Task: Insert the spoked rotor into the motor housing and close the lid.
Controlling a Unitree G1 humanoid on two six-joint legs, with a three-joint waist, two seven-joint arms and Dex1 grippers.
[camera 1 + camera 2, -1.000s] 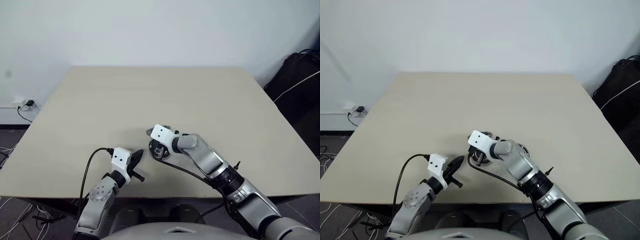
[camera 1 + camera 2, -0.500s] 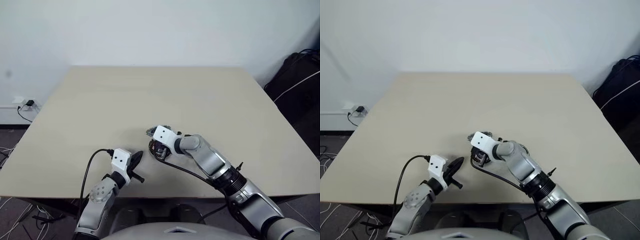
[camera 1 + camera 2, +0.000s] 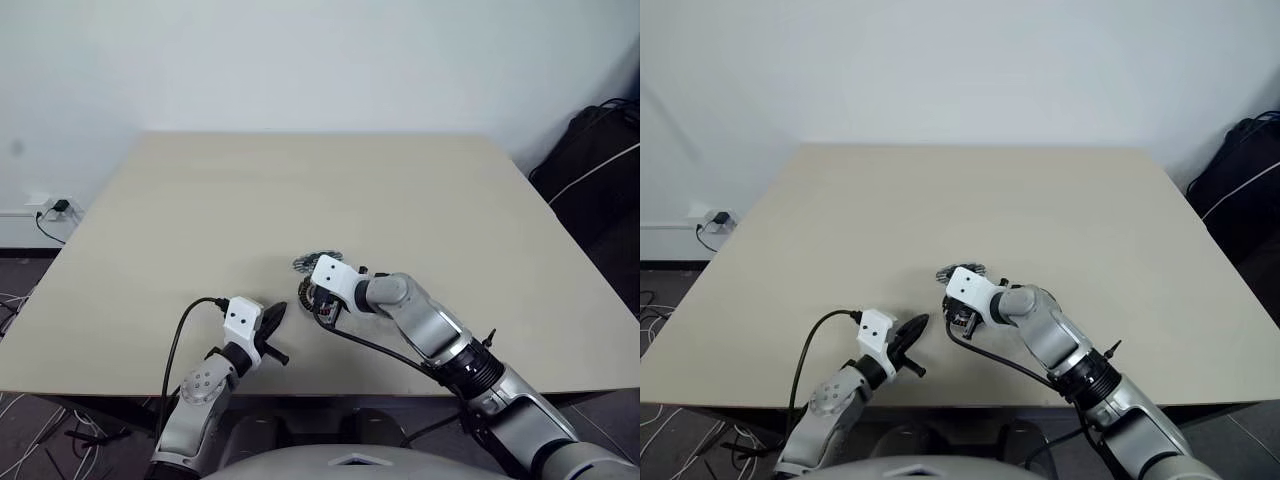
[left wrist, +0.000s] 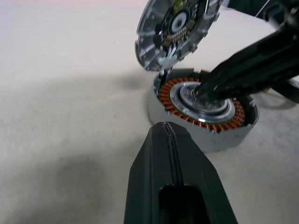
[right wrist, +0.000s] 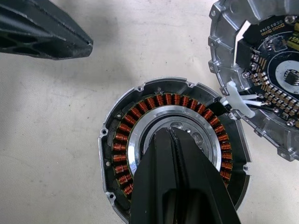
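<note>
The left pincer [image 3: 270, 322] hangs over the near edge of the bench [image 3: 200, 200], its two black fingers pressed together and holding nothing; its tip points toward the parts, a little apart from them.

Next along sits the motor housing [image 5: 173, 144], flat on the bench near the middle of the near edge. Its top is open, with the copper winding ring exposed around a bright silver centre. No dark spoked rotor can be made out inside it or anywhere on the bench, so I cannot tell whether that step is already done.

The right pincer [image 5: 172, 136] is also closed on nothing, its tip resting at or just above the housing's silver centre; real contact cannot be judged.

Just behind the housing, toward the far edge, the lid [image 4: 180, 30] is tilted up on its rim, its inner face with a small circuit board showing, and thin white wires join it to the housing.

By my reading the task is unfinished: the lid is still off, so closing it certainly remains, and the rotor's whereabouts need confirming first.
</note>
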